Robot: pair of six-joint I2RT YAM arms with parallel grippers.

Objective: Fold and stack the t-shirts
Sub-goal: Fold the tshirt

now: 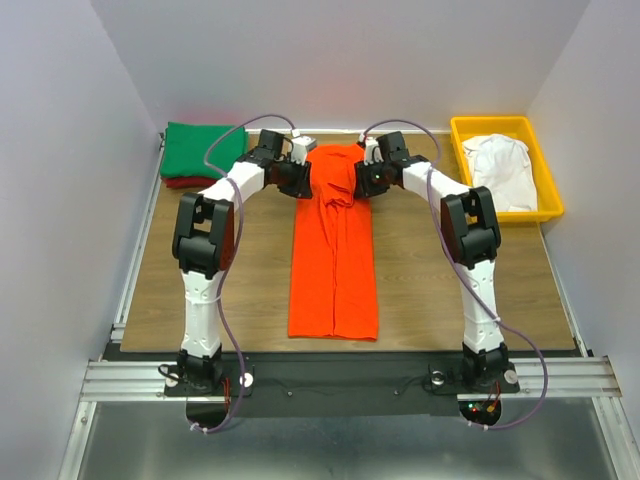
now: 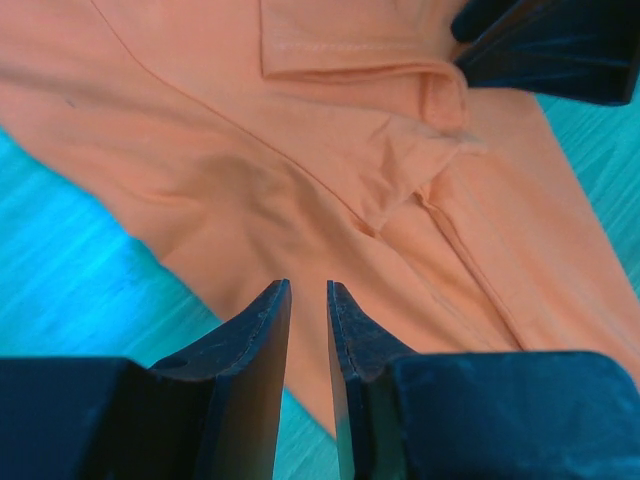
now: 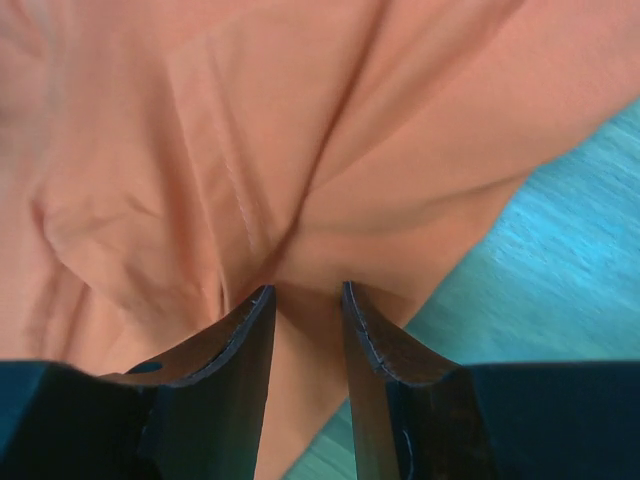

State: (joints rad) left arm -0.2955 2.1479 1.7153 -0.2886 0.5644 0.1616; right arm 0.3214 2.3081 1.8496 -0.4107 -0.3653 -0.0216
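Note:
The bright orange t-shirt (image 1: 335, 270) lies on the table as a long narrow strip, with its collar end far from me and bunched creases near that end. My left gripper (image 1: 303, 183) sits at the strip's left edge near the collar. In the left wrist view (image 2: 309, 285) its jaws stand narrowly apart with nothing between them, above flat cloth (image 2: 300, 180). My right gripper (image 1: 362, 183) is at the right edge. In the right wrist view (image 3: 307, 287) cloth creases (image 3: 280, 200) run together at its fingertips, which stand apart.
A folded green t-shirt (image 1: 200, 150) lies on a dark red one (image 1: 180, 183) at the back left. A crumpled white t-shirt (image 1: 500, 165) lies in the yellow tray (image 1: 505, 123) at the back right. White walls close in on three sides.

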